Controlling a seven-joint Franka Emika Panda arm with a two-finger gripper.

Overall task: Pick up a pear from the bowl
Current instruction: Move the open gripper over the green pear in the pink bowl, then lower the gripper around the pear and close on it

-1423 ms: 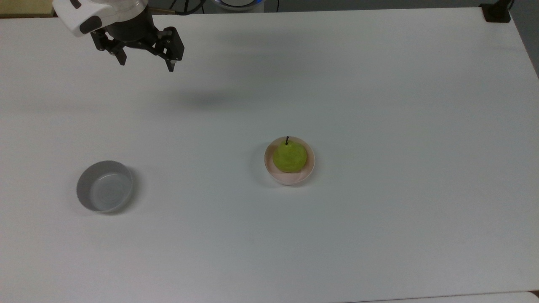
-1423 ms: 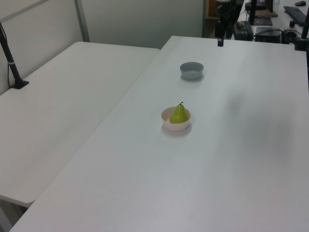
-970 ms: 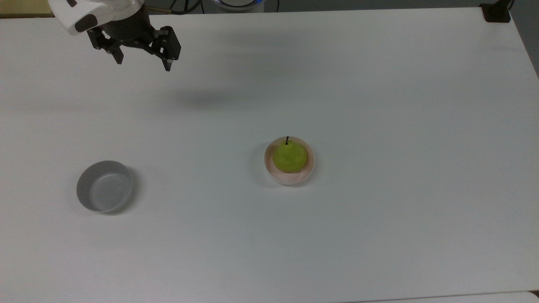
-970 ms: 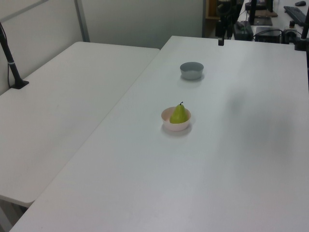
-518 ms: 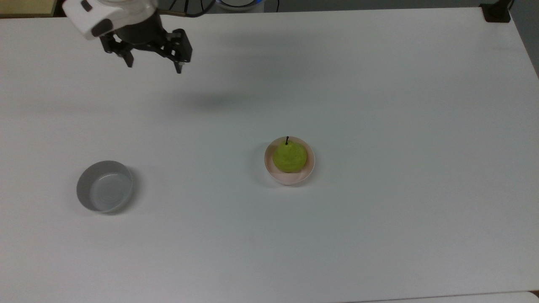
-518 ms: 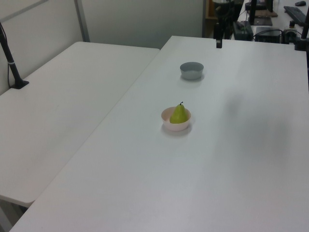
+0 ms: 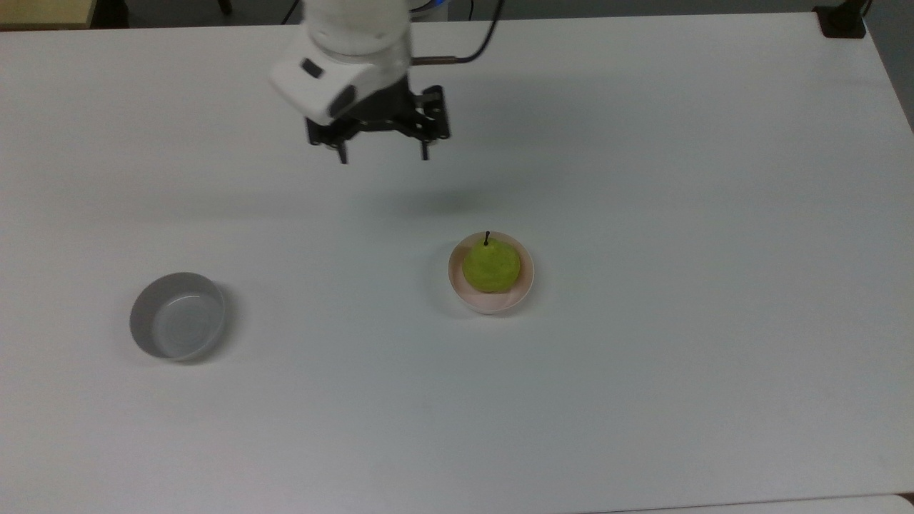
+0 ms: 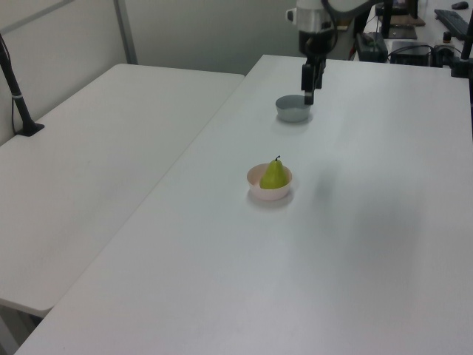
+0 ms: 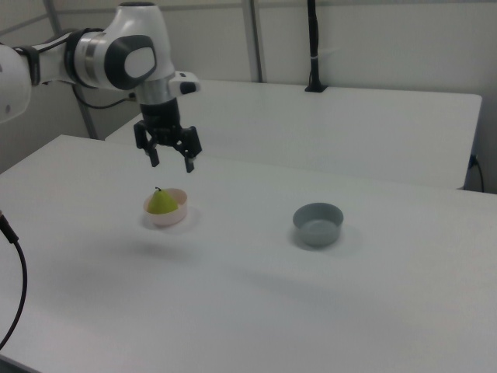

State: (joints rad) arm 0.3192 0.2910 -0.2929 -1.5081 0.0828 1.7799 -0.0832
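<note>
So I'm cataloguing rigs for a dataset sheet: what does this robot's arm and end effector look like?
The arm has rounded white shells with dark grey joint sections. Its end effector is black, with two slim fingers under a white block, and a dark cable runs along the wrist.

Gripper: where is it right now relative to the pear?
In the top view the gripper hangs open above the table, up and left of the pear in the pink bowl.

Nothing here can be read: no lettering, label, brand, number or sign stands on anything in the three views.
</note>
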